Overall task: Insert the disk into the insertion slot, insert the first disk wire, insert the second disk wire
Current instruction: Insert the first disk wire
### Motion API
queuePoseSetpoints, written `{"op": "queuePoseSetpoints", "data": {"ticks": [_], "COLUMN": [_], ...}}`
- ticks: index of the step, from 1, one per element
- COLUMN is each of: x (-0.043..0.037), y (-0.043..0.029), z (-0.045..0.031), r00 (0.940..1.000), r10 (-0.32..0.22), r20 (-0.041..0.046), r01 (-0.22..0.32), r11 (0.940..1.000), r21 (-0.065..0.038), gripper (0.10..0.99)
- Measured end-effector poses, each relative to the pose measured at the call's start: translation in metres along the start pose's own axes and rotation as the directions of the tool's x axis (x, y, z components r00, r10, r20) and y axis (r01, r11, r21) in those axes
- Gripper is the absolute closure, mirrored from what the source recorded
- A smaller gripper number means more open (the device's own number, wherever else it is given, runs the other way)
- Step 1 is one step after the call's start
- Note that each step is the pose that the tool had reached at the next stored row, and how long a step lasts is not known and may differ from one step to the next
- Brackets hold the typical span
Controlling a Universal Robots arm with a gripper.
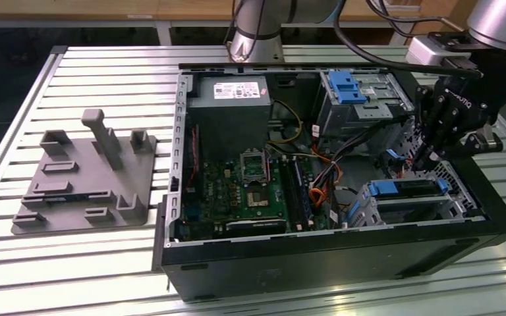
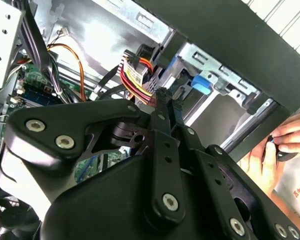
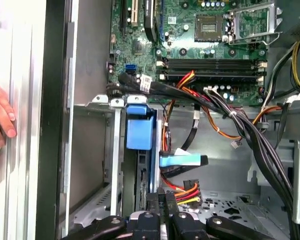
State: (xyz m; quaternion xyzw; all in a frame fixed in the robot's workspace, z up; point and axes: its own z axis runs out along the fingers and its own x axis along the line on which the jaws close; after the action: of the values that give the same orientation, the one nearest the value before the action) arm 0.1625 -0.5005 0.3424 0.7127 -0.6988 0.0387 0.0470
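Well, in the exterior view the disk (image 1: pixel 381 189) sits down inside the insertion slot (image 1: pixel 411 209), toward the exterior view's right of the open computer case (image 1: pixel 323 253). The gripper (image 1: pixel 421 158) hangs just above it among the cables. A grey fixture (image 1: pixel 86 178) lies well apart, outside the case. So I'd judge the disk step done and the wire work in hand.

In the second wrist view the gripper (image 2: pixel 167 96) has its fingers drawn narrow, almost touching, and I can make out nothing pinched between them. The red-and-yellow wire (image 2: pixel 135 75) runs right beside the tips, toward the disk (image 2: pixel 201 82). A person's hand (image 2: pixel 282 145) is just outside the case wall.

In the first wrist view the gripper (image 3: pixel 163 196) is beside the red-and-yellow wire (image 3: pixel 186 190), with the blue flat wire (image 3: pixel 182 160) just past it, both reaching the disk (image 3: pixel 139 127). Whether either plug is fully home I cannot tell. To my eye, any push here calls for a straight line into the disk's rear edge, since loose cables crowd close.
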Motion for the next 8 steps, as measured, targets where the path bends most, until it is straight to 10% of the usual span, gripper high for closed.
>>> {"op": "queuePoseSetpoints", "data": {"ticks": [8], "x": [0.0055], "y": [-0.0002], "z": [-0.0027], "r00": [0.9999], "r10": [-0.012], "r20": [-0.0002], "r01": [0.012], "r11": [0.9999], "r21": [0.002], "gripper": [0.922]}}
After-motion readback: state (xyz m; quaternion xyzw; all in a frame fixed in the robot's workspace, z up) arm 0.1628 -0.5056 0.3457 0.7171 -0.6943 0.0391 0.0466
